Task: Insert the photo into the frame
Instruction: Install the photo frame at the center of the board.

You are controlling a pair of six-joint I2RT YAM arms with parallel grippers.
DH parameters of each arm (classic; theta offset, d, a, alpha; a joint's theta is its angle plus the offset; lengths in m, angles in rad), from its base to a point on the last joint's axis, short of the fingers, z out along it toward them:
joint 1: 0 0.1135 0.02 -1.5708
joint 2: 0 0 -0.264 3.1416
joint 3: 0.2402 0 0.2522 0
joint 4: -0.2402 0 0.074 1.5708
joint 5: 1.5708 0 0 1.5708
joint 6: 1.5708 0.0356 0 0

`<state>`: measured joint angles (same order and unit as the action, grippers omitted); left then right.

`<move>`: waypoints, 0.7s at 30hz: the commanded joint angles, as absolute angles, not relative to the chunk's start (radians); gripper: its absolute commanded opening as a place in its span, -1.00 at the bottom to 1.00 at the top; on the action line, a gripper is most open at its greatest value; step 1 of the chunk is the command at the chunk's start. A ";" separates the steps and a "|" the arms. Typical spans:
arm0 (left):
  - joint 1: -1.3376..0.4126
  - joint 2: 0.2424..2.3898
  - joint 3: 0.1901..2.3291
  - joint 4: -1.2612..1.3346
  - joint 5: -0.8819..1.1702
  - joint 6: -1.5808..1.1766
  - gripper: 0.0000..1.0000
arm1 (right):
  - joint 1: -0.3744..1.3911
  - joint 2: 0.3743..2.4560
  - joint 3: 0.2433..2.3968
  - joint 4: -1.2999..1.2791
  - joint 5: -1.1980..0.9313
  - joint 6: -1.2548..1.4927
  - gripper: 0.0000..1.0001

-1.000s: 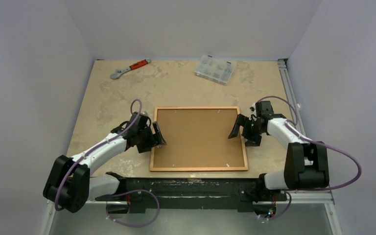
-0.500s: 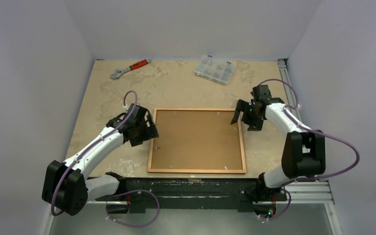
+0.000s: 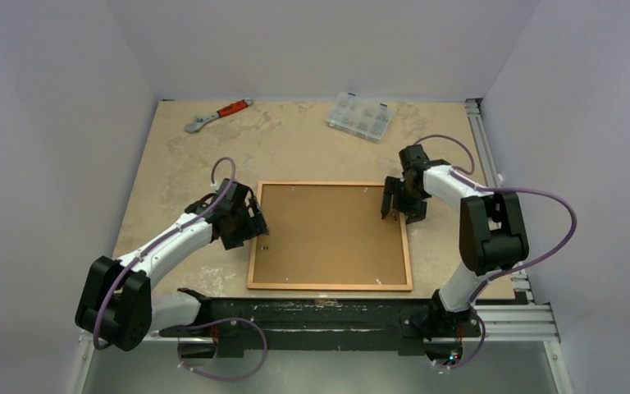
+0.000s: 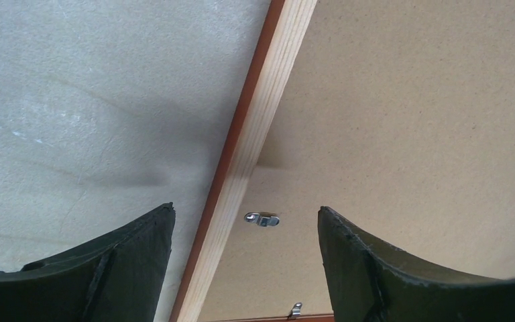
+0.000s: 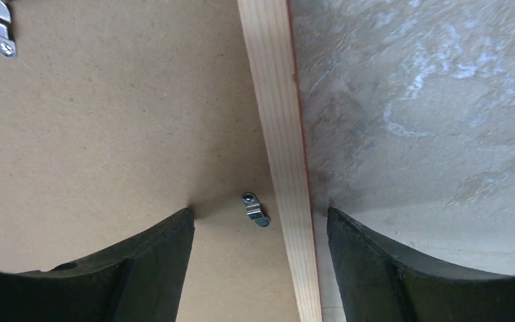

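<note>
While the left gripper [image 3: 253, 223] has barely moved in the last half second, its jaws stay spread across the left rail of the frame [image 3: 330, 286]. Its wrist view shows one finger over the table [image 3: 180, 176] and the other over the backing board [image 3: 332, 234], with a metal clip [image 4: 262, 219] between them. The frame lies back-up near the table's front edge, with the board filling it. Whether the photo lies underneath cannot be told. The right gripper [image 3: 394, 203] has shifted over the right rail near the far corner, its elbow swung inward. Its jaws are spread too, straddling that rail beside a second clip [image 5: 255, 210], which is too small to make out from overhead.
</note>
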<state>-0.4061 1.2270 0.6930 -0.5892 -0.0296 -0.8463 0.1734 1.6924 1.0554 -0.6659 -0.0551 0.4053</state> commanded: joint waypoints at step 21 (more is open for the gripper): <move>-0.399 1.245 0.678 -0.510 0.022 -0.846 0.49 | 0.246 1.675 1.092 -0.670 0.141 0.434 -1.00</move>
<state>-0.4061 1.2457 0.6792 -0.5358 0.0166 -0.8463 0.2420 1.6966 1.0771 -0.7017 0.1383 0.3927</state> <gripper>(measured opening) 0.749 0.136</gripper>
